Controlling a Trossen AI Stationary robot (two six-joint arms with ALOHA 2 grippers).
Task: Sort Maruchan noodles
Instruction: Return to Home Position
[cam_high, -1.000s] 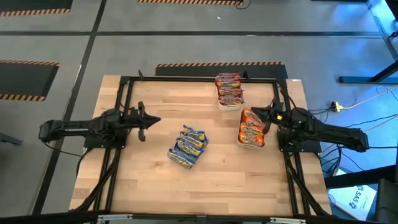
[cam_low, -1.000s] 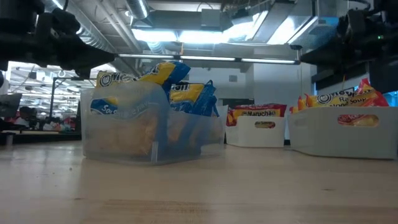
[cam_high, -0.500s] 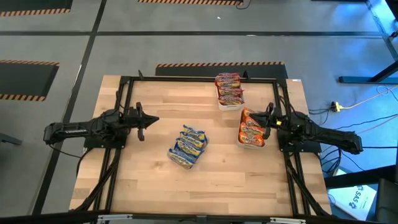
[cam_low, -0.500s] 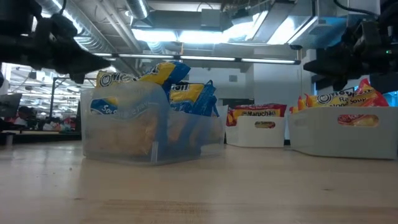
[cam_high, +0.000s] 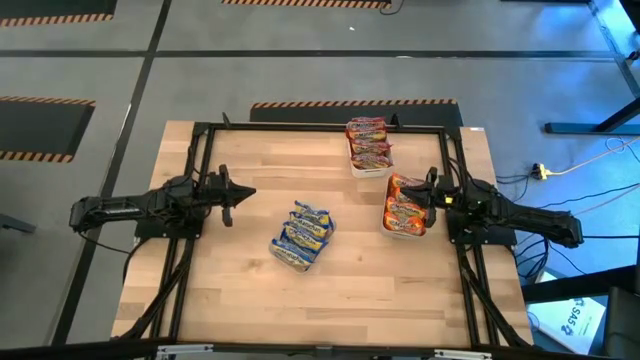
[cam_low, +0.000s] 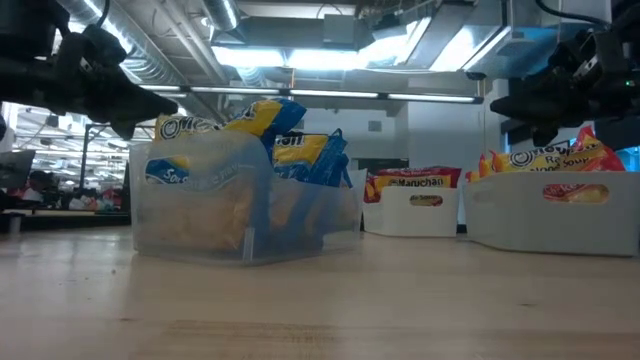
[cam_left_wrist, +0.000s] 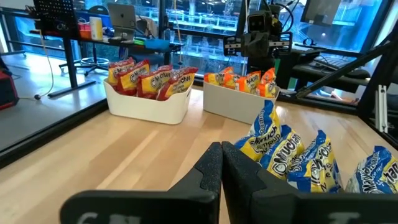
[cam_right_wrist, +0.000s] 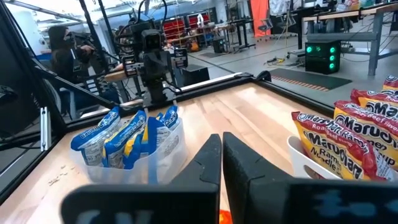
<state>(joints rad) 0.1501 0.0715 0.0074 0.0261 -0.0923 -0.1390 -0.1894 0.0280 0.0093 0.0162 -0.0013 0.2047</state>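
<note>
The Maruchan noodles stand sorted in three containers on the wooden table. Blue-and-yellow packets (cam_high: 302, 236) fill a clear container (cam_low: 200, 210) at the table's middle. Dark red packets (cam_high: 369, 142) sit in a white bin at the far edge. Orange packets (cam_high: 404, 208) sit in a white bin (cam_low: 560, 215) on the right. My left gripper (cam_high: 250, 193) hovers level and shut at the table's left, pointing at the middle, with nothing in it (cam_left_wrist: 222, 158). My right gripper (cam_high: 424, 194) is shut and level over the orange bin's right rim, also holding nothing (cam_right_wrist: 221, 149).
A black frame rail (cam_high: 320, 127) runs around the table top. Bare wood (cam_high: 330, 300) lies between the clear container and the near edge. Beyond the table, a person (cam_right_wrist: 62, 50) sits in the room.
My right gripper has moved a little toward the table's near edge and sunk, ending level over the orange bin's rim. It stays shut. The packets and containers have not moved.
</note>
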